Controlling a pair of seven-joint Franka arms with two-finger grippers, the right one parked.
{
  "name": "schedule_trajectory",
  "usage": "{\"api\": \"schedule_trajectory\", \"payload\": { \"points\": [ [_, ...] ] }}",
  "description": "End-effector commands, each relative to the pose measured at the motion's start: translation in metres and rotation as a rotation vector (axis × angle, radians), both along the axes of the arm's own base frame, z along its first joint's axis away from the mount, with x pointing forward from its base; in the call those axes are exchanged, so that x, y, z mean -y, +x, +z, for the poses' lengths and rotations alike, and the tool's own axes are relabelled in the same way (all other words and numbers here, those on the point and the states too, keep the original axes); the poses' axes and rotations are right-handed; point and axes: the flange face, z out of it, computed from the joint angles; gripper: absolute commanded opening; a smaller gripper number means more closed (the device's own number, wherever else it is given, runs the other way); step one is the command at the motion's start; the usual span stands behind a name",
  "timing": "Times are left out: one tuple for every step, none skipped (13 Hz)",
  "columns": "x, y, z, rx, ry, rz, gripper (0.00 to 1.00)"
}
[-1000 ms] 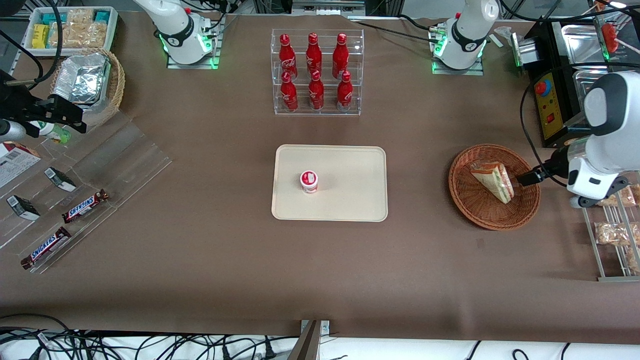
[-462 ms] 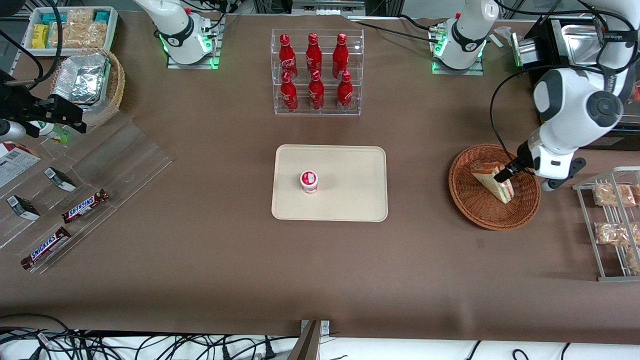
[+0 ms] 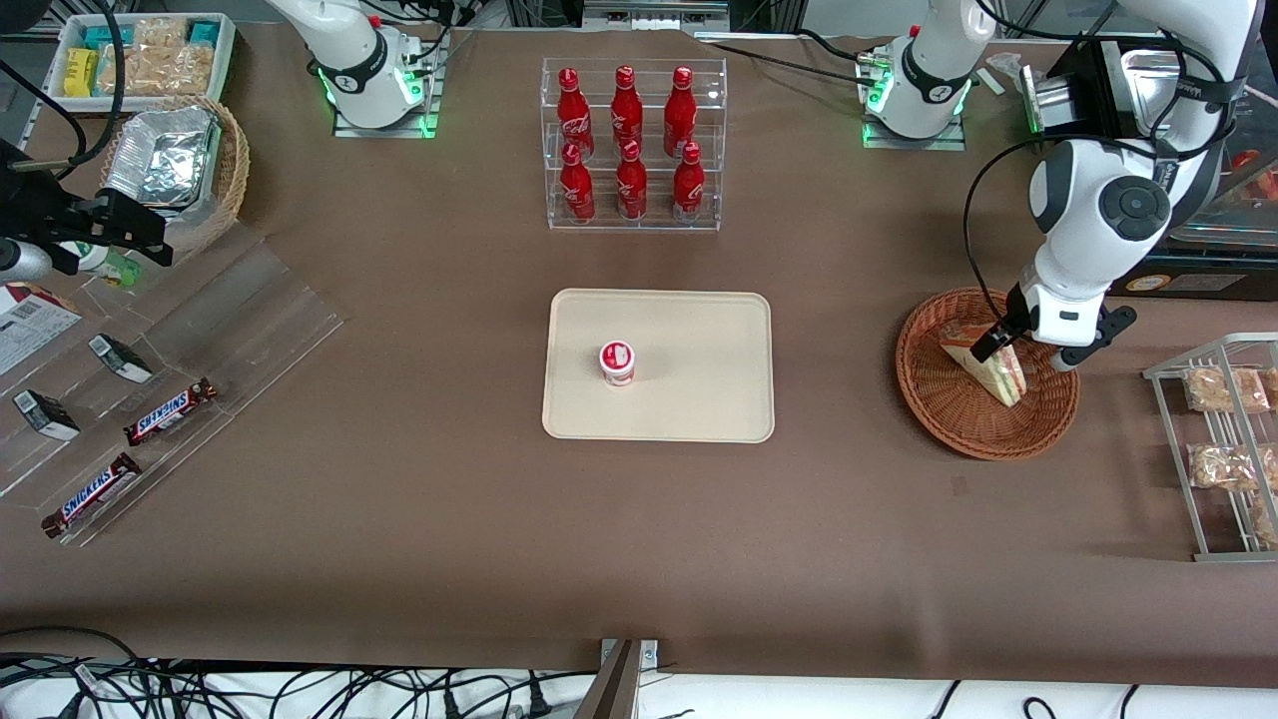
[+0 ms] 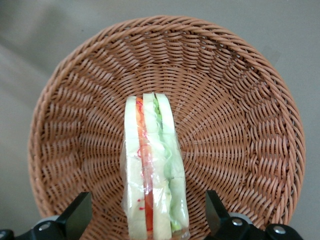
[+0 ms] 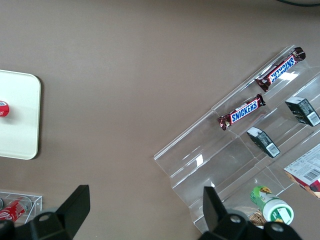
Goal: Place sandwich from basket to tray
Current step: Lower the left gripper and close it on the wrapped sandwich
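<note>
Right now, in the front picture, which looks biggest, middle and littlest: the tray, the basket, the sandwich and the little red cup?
1. The tray, biggest.
2. The basket, round and clearly smaller.
3. The sandwich, lying in the basket.
4. The little red cup, littlest, standing on the tray.

The hand is open just above the sandwich.
</note>
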Motion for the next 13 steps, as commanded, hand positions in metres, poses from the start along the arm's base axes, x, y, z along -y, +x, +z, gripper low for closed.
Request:
{"api": "schedule_trajectory", "payload": {
  "points": [
    [0.005,-0.002,-0.014,0.014,0.006,0.016,1.00],
    [0.007,-0.001,-0.017,0.018,0.003,0.026,1.00],
    [0.008,-0.002,-0.019,0.016,0.003,0.028,0.87],
    [0.009,-0.001,-0.018,0.017,0.003,0.026,0.65],
    [0.009,-0.001,-0.018,0.017,0.003,0.025,0.51],
    [0.010,-0.001,-0.018,0.017,0.003,0.020,0.41],
    [0.010,0.000,-0.017,0.015,0.005,0.016,0.40],
    [0.011,0.001,-0.014,0.015,0.007,0.007,0.40],
    [0.012,0.001,-0.011,-0.005,0.012,0.004,0.40],
    [0.023,0.005,-0.001,-0.028,0.026,-0.024,0.40],
    [0.029,0.010,0.017,-0.066,0.044,-0.034,0.40],
    [0.036,0.021,0.045,-0.097,0.063,-0.040,0.41],
    [0.054,0.031,0.073,-0.147,0.081,-0.066,0.41]
  ]
}}
